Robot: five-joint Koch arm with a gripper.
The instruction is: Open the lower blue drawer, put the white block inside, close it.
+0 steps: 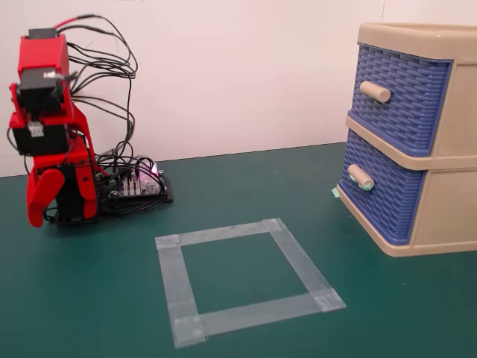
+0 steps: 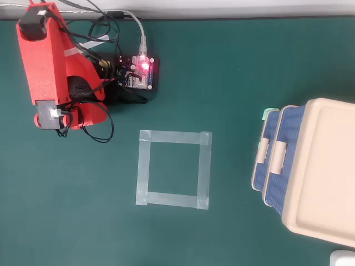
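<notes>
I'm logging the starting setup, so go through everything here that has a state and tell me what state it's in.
lower blue drawer: shut, slightly proud of the upper one in the overhead view.
upper blue drawer: shut.
red arm: folded at its base, away from the cabinet.
end effector: hanging down, holding nothing; open or shut unclear.
controller board: red light on.
tape square: nothing inside it.
white block: partly in view, at the bottom-right corner of the overhead view.

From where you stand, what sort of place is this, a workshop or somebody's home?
Probably a hobbyist's test bench: a small red robot arm beside a bare circuit board with trailing wires, a tape square marked on the green mat, and a little drawer cabinet as a prop.
</notes>
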